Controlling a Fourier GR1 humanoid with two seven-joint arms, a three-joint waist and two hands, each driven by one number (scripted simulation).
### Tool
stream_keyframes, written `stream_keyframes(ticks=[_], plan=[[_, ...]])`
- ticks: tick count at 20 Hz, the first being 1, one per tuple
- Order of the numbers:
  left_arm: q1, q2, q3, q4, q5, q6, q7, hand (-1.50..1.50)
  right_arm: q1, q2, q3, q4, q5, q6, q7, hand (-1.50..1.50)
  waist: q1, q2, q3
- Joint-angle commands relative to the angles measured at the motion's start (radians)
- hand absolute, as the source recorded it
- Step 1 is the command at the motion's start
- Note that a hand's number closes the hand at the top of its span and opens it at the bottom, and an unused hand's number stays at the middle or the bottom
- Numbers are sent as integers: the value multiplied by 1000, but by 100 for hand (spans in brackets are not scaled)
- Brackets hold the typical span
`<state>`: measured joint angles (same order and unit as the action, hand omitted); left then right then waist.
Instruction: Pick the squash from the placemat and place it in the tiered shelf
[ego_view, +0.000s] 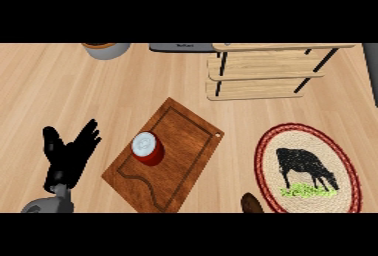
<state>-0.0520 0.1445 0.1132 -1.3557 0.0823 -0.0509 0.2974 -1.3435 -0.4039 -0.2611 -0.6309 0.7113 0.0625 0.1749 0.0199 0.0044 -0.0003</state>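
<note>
A: Which step are we on?

B: Looks like the very start, pick not yet made. Left hand rests at the view's left, fingers straight and spread, holding nothing. Right hand isn't in view, so no word on its fingers.

A: And the squash?

B: Can't see it on the mat; only the cow print shows there. There's a brown lump just beside the mat's lower-left rim, cut off by the view's lower edge. Prob. the squash, but can't tell.

A: Next move?

B: I'd say the right hand, since it's the mat's side. It needs to come in low, close round that lump, lift, then carry it up to the shelf beyond the mat and pick a tier w/ room.

A: Rest of the room?

B: Light wood counter. Dark board mid-view, set at an angle, w/ a red jar on it. Bowl and a grey box along the far edge.
</note>
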Motion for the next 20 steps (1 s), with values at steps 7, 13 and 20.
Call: stream_keyframes(ticks=[7, 13, 20], plan=[[13, 13, 14, -3, 1, -3, -5, 0, -11, 3, -197, 6, -202, -71, -1, -150, -4, -2, 1], [6, -23, -17, -22, -6, 9, 13, 0, -82, 8, -286, 36, -299, -131, 61, -150, 1, -1, 0], [-8, -28, 0, -21, -11, 41, 16, 0, 19, -105, -302, -15, -274, -258, 38, -150, -16, -4, 0]])
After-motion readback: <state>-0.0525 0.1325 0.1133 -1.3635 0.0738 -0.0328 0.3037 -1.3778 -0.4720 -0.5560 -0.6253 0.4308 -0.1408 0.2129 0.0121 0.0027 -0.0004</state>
